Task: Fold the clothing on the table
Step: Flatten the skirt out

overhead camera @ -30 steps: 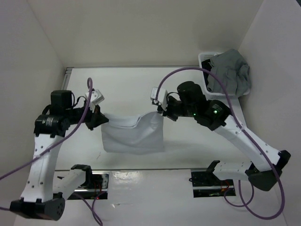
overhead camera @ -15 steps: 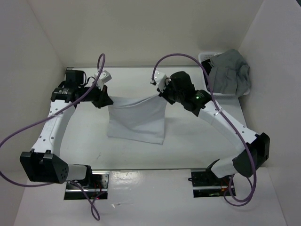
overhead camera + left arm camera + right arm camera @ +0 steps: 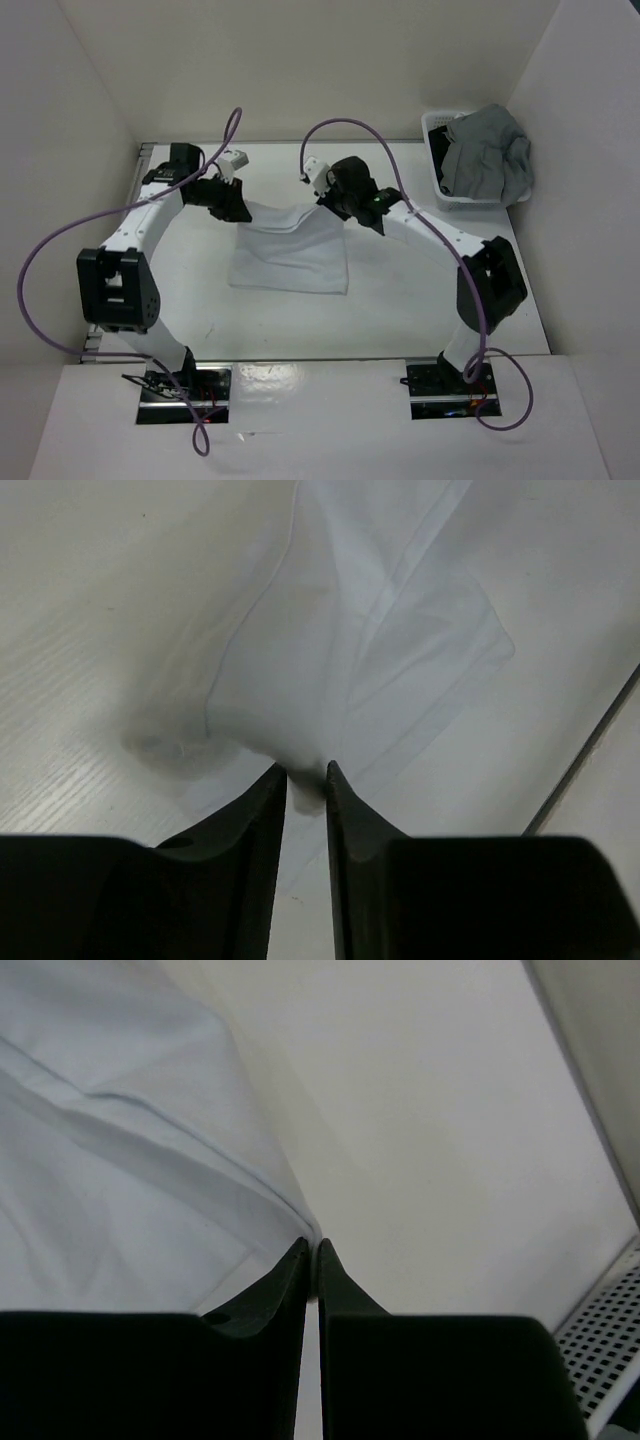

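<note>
Clothing [image 3: 290,255]: one, plain white, thin, wrinkled, spread midway on one white counter [image 3: 400,290], far edge sagging. One grey garment [image 3: 485,160] over one white basket [image 3: 437,130], far right. Pinching clothing's far corner: right tool; letting go: left tool [image 3: 239,210].

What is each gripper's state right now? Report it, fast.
Left gripper: opening, letting go of a bunched bit of the clothing.
Right gripper: closed, pinching the clothing's edge.
</note>
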### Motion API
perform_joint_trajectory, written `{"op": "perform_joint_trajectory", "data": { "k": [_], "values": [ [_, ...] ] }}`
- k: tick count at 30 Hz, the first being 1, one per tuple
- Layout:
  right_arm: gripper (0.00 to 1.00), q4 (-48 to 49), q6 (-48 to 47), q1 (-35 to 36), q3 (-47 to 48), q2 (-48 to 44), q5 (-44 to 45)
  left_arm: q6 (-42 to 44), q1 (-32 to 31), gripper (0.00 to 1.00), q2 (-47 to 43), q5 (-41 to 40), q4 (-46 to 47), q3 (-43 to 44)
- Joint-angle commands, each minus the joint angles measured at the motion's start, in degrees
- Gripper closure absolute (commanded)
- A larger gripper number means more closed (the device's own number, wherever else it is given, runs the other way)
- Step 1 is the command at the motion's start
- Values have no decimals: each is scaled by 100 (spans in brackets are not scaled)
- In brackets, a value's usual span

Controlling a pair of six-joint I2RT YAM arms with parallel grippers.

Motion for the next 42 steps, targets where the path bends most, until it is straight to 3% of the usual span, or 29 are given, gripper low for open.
{"op": "perform_joint_trajectory", "data": {
  "k": [1,3,13,18,23,27,29,32,35,39,41,42],
  "values": [
    [90,508,111,-146,183,377,69,-291,211,69,660,288,235,566],
    [90,648,111,-277,235,519,69,-414,298,62,1117,341,306,778],
    [93,702,225,-1016,788,1310,-238,-600,624,60,2631,508,235,1912],
    [93,649,426,-1140,1280,1960,-186,-398,484,60,2693,631,-1,1913],
    [84,342,1041,-1412,2141,2689,-185,-108,290,59,2492,499,-203,1579],
    [83,-18,1648,-1702,2914,3172,-238,42,290,59,2184,561,-388,1351],
    [79,-325,1947,-1877,3424,3393,-239,121,290,59,2017,561,-441,1184],
    [54,-817,2167,-2018,4128,3859,-107,253,290,59,1876,491,-494,1016],
    [47,-889,2167,-2072,4314,4000,165,306,290,59,1735,491,-547,850],
    [44,-942,2167,-2072,3903,3378,61,306,290,59,1543,377,-600,727],
    [34,-1117,2167,-2072,3726,2728,-325,306,290,59,1393,289,-713,726],
    [30,-1353,2289,-2072,3594,2517,-422,306,238,54,1314,175,-714,726]
  ]
}}
